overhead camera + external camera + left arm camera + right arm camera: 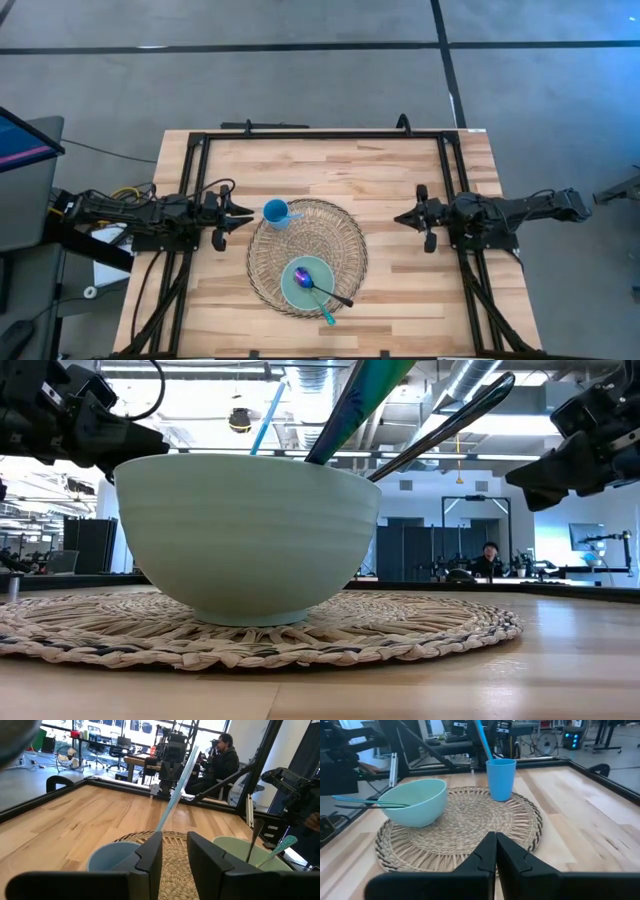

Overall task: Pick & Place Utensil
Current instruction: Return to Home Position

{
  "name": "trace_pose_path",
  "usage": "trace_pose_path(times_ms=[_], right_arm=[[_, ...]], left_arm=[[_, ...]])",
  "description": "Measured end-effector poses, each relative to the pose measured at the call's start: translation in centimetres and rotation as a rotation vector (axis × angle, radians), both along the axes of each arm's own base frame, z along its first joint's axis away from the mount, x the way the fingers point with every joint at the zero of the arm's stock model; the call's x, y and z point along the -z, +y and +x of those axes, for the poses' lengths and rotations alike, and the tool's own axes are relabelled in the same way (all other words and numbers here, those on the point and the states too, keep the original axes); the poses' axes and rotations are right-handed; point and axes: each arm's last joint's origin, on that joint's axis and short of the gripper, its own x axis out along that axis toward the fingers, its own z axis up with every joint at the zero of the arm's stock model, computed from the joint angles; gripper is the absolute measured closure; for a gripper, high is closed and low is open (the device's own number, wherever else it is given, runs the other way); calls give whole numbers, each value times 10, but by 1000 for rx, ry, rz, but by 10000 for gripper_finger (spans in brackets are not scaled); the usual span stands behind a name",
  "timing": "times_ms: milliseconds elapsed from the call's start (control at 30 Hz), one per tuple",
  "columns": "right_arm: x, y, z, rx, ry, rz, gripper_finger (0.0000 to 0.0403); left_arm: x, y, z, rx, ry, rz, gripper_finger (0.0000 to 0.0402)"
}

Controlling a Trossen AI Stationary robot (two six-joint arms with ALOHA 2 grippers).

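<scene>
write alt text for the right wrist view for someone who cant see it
A pale green bowl holding two utensils and a blue cup with a blue straw stand on a round woven mat on a wooden table. The right gripper, fingers shut, points toward the mat.

Grey floor (300, 85); exposed ceiling ducts (465, 375) overhead.

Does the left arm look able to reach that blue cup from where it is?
Probably yes: the left gripper is open, pointing above and to the right of the blue cup close ahead, with nothing between them. Only the straw standing in it might get bumped.
</scene>
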Motion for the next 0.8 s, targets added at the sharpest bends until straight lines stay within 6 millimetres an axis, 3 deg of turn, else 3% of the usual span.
trace_pose_path(times_ms=[800], right_arm=[[0, -1, 0, 9, 1, -4, 402]], left_arm=[[-1, 0, 0, -2, -8, -1, 311]])
